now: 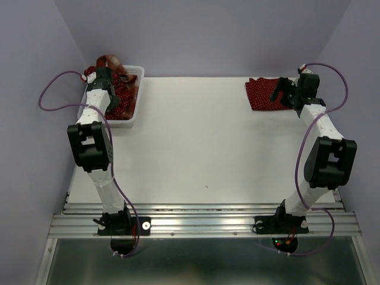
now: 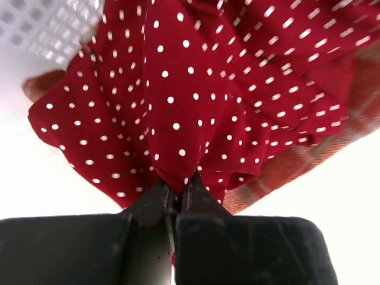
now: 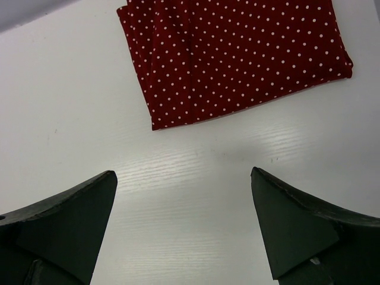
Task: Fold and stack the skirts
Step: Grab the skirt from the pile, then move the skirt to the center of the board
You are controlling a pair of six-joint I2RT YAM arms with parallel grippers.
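Observation:
A crumpled dark red polka-dot skirt point(image 1: 123, 98) lies in the white basket point(image 1: 134, 113) at the far left. My left gripper point(image 1: 103, 78) reaches down into the basket. In the left wrist view it point(image 2: 177, 189) is shut on a bunched fold of that dotted skirt point(image 2: 196, 77). A red-and-cream plaid skirt point(image 2: 309, 160) lies under it and hangs over the basket's back rim point(image 1: 111, 60). Another dotted skirt point(image 1: 263, 94), folded flat, rests at the far right of the table. My right gripper point(image 1: 284, 90) hovers at its near edge, open and holding nothing point(image 3: 184, 178), the folded skirt point(image 3: 237, 53) just ahead.
The basket's white lattice wall point(image 2: 47, 24) rises just beyond the held cloth. The white table point(image 1: 196, 142) stretches between the basket and the folded skirt. Purple cables loop off both arms near the table's side edges.

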